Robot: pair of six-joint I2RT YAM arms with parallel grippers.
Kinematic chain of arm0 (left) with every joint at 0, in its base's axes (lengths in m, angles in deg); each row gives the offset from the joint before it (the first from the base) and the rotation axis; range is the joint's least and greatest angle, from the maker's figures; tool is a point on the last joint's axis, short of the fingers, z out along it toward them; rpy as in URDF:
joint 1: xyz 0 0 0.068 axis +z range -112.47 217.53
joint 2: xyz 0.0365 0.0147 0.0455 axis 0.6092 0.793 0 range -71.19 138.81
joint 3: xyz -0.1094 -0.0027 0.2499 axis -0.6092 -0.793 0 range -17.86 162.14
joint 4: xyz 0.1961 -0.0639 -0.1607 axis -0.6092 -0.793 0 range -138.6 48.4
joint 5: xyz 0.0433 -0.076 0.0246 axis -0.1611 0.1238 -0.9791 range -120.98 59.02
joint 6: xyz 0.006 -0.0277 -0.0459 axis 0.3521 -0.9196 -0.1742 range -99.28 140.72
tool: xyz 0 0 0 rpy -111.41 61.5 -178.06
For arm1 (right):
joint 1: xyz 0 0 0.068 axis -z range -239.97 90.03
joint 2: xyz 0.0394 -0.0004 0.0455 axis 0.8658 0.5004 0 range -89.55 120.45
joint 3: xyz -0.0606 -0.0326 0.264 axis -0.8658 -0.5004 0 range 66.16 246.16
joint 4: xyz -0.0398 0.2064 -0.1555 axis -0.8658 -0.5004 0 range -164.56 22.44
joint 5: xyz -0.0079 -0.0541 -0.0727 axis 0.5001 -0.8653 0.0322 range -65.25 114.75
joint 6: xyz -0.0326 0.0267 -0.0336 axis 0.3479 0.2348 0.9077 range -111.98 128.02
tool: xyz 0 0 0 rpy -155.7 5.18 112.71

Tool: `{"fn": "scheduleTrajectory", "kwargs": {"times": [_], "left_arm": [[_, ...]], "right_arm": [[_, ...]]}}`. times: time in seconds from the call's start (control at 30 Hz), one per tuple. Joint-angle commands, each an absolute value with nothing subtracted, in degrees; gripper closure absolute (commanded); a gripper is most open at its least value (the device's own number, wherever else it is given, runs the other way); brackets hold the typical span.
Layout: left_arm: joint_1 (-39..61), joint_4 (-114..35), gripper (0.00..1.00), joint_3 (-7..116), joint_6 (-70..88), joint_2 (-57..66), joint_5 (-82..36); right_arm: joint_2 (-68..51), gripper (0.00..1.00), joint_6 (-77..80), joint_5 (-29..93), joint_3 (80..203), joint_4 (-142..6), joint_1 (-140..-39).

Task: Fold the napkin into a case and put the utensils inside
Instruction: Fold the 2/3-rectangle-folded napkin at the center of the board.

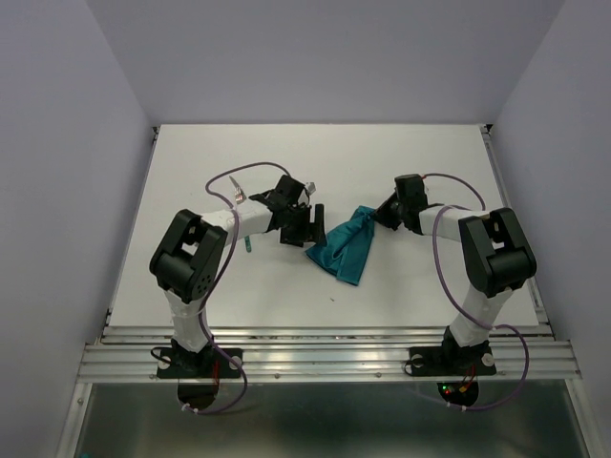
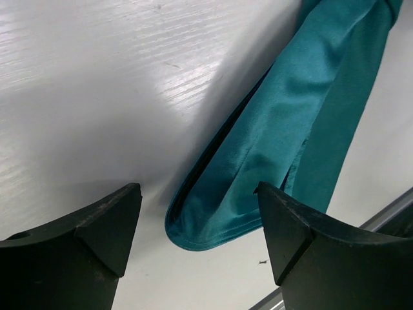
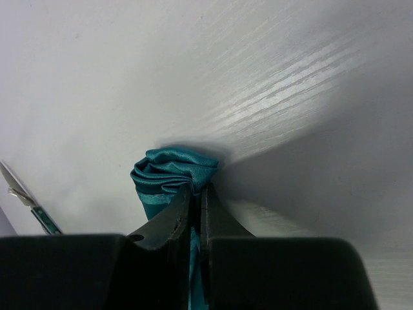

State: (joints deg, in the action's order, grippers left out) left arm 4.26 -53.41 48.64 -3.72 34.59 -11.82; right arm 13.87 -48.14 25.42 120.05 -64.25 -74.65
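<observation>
Napkin and both arms share the white table (image 1: 430, 162), the biggest thing I see from overhead. The left arm (image 1: 191, 258) reaches in from its base and bends toward the middle; the right arm (image 1: 492, 253) does the same from the other side, so the two claws face each other with the cloth between them.

The napkin (image 1: 348, 248) is a teal-green cloth gathered at one end and spread wide at the other. One end is bunched up at the right claw's fingertips, and from there it runs away from that claw and widens toward the left claw. On the left wrist camera the napkin (image 2: 284, 142) shows a rounded, folded end lying on the table just ahead of the fingers.

My left claw (image 1: 307, 229) (image 2: 197, 194) stands wide open and holds nothing. One finger overlaps the cloth in that view, and I cannot tell whether it touches.

My right claw (image 1: 387, 215) (image 3: 197, 190) is closed, pinching the crumpled end of the napkin (image 3: 171, 171) between its fingertips.

Of the utensils (image 1: 246, 244) I make out only a teal handle and a silver head, well behind the left claw beside its forearm; the right wrist camera catches one (image 3: 42, 219) far beyond the cloth.
</observation>
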Motion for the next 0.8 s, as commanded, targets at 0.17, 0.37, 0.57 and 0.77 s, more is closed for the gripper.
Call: {"fn": "scheduleTrajectory", "kwargs": {"times": [0.17, 0.37, 0.57, 0.77], "left_arm": [[5.0, -47.4, 0.43, 45.1, -5.0, 34.5, -2.4], [5.0, -47.3, 0.85, 44.6, -4.2, 33.7, 1.5], [5.5, -50.8, 1.00, 47.6, -2.9, 32.3, -1.2], [6.3, -56.4, 1.00, 55.0, 1.8, 32.4, -7.1]], "right_arm": [[15.1, 0.99, -48.2, 22.4, 118.4, -68.3, -74.8], [14.8, 0.99, -50.2, 20.9, 118.0, -68.3, -74.8], [14.9, 0.99, -53.9, 18.1, 118.1, -68.3, -74.8], [16.5, 0.99, -59.1, 17.2, 120.1, -68.2, -74.8]]}}
